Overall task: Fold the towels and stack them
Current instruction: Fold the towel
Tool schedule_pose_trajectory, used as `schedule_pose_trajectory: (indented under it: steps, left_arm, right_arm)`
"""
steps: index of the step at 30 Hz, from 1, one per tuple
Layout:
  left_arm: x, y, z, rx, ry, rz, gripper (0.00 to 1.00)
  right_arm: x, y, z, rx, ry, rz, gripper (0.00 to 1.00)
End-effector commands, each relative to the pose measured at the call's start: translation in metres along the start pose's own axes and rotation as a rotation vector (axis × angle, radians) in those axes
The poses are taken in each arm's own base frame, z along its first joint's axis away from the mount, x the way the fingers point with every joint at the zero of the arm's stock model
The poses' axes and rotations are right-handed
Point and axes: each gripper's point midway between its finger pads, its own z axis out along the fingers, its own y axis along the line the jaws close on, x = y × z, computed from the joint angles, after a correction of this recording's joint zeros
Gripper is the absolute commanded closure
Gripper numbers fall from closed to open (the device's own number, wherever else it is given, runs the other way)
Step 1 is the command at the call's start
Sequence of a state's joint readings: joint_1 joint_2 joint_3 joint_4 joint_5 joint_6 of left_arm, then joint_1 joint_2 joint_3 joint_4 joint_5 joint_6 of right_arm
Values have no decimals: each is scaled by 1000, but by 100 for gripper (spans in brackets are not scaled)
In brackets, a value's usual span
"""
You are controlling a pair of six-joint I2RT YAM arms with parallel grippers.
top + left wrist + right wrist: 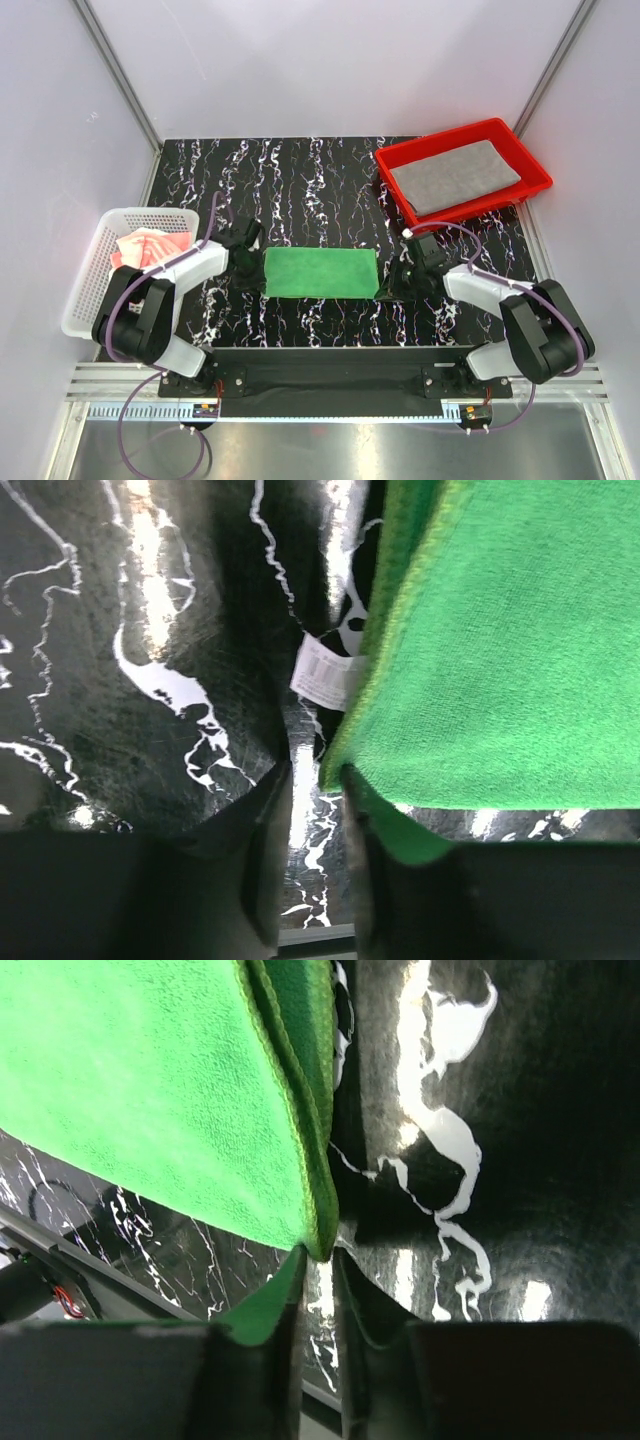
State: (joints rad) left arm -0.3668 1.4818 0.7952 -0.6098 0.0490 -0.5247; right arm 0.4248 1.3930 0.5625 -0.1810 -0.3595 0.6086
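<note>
Green towel (320,272): folded double, flat at table (300,180) centre for further folding; left gripper (315,810) and right gripper (318,1285) at its near corners, jaws slightly parted, released; grey towel (455,176) stacked in red tray (395,160); pink towel (150,247) waiting in basket (85,290).

A bright green towel (320,272) lies on a black tabletop (300,190) veined with white marbling. A grey towel (455,176) fills a red tray (530,160); a white lattice basket (85,290) holds a pink towel (150,247).
</note>
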Motion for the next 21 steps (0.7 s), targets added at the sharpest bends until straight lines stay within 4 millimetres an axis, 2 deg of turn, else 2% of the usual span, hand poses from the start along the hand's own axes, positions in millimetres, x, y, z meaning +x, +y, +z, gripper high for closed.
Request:
schedule_pose_trajectory:
  steps: [1,2,3,4,5,7,9,10,11,12,13,14,15,17,18,19,20,21]
  left_arm:
    - [-16,3,-9,-43,-57,6,67]
    - [-32,-3,-19,-43,-97,14,65]
    - [-39,-2,-25,-60,-115,18,65]
    - [-44,4,-32,-103,-129,22,64]
    - [-63,-4,-47,-93,-187,30,64]
    - [-76,-9,-59,-80,-234,35,64]
    - [-94,-30,-67,2,-288,51,63]
    - [-94,-45,-66,81,-274,66,62]
    - [-99,-50,-64,102,-285,74,62]
    - [-103,-54,-53,113,-267,69,62]
    - [-106,-53,-47,107,-256,63,63]
    - [-110,-50,-32,90,-232,52,63]
    - [-112,-46,-32,87,-233,39,63]
    - [-113,-42,-10,81,-186,9,63]
    - [-118,-38,-4,80,-184,-9,63]
    - [-115,-32,10,57,-155,-21,63]
    - [-116,-27,16,41,-143,-34,63]
    - [-113,-20,20,20,-115,-51,64]
  right_arm:
    - [-10,13,-15,-11,-37,-26,75]
    - [-16,18,-21,-9,-53,-28,70]
    - [-21,21,-29,-1,-83,-36,69]
    - [-21,20,-35,16,-79,-29,68]
    - [-31,29,-42,7,-108,-40,68]
    - [-44,34,-45,14,-149,-49,68]
    - [-60,41,-39,9,-170,-81,68]
    - [-72,50,-35,-18,-198,-108,70]
    - [-83,58,-33,-38,-212,-123,71]
    - [-84,57,-19,-41,-181,-137,72]
    - [-94,62,-13,-58,-201,-154,75]
    - [-106,60,-1,-36,-208,-168,77]
    - [-110,55,5,-19,-203,-169,77]
    - [-126,54,12,-7,-230,-184,78]
    - [-129,41,24,32,-221,-190,78]
    - [-134,36,27,44,-222,-192,78]
    - [-141,38,30,42,-228,-203,78]
    - [-139,29,39,70,-206,-213,78]
